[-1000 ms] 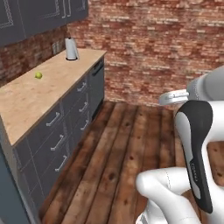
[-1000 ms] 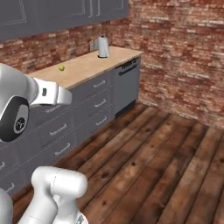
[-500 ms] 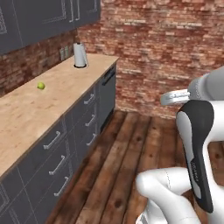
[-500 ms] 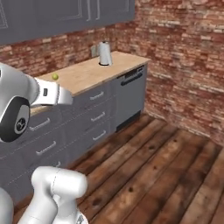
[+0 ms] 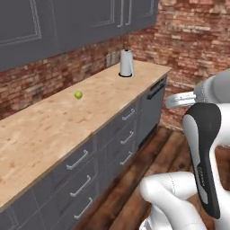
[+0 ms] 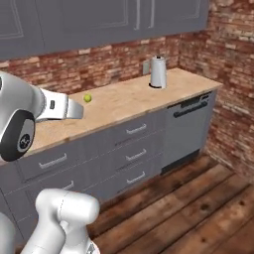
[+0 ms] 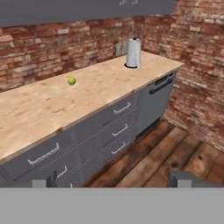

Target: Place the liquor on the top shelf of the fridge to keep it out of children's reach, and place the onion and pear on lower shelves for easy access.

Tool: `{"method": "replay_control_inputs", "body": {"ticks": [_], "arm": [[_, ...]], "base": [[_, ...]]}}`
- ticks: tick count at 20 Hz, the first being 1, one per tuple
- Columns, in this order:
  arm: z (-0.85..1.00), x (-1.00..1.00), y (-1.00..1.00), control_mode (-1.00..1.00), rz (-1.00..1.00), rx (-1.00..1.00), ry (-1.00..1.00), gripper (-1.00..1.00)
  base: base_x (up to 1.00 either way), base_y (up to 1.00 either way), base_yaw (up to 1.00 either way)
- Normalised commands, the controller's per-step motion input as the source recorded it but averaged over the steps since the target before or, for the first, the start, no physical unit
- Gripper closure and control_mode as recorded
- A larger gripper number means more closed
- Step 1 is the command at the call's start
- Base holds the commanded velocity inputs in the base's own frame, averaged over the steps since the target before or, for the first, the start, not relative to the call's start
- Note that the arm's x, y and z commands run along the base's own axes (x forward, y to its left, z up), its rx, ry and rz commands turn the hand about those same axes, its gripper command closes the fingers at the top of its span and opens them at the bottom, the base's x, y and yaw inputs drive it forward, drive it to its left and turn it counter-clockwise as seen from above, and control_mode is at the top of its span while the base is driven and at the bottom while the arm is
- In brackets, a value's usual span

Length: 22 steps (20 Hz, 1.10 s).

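Note:
The pear (image 5: 78,95) (image 6: 88,98) (image 7: 71,80), a small yellow-green ball, lies alone on the light wooden counter (image 5: 49,130) (image 6: 130,101) (image 7: 39,107), toward the brick back wall. In the hand view my gripper (image 7: 114,181) is open, its two dark fingertips (image 7: 45,180) wide apart with nothing between them, and it stands well back from the counter, above the floor. The liquor, the onion, the fridge and its shelves are out of view.
A white paper towel roll (image 5: 126,63) (image 6: 158,72) (image 7: 133,53) stands at the counter's far end. Grey drawers (image 5: 81,161) (image 6: 134,155) and a dishwasher front (image 5: 152,108) (image 6: 188,130) sit under the counter. Grey wall cabinets hang above; a brick wall closes the right side.
The whole picture has shifted: the base has moved, so the counter and pear now appear nearer and more head-on. The open jaws have stayed as they were.

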Motion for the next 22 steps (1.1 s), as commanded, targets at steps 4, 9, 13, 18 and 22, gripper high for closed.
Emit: {"method": "replay_control_inputs", "body": {"ticks": [4, 9, 13, 18, 22], "arm": [[0.0, 0.0, 0.0, 1.0, 0.0, 0.0, 0.0, -1.0], [0.0, 0.0, 0.0, 1.0, 0.0, 0.0, 0.0, -1.0], [0.0, 0.0, 0.0, 1.0, 0.0, 0.0, 0.0, -1.0], [0.0, 0.0, 0.0, 1.0, 0.0, 0.0, 0.0, -1.0], [0.0, 0.0, 0.0, 1.0, 0.0, 0.0, 0.0, -1.0]], "base": [[1.0, 0.0, 0.47], [1.0, -0.02, 0.45], [1.0, -0.2, 0.44], [1.0, -0.38, 0.44], [0.97, -0.61, 0.42]]}}
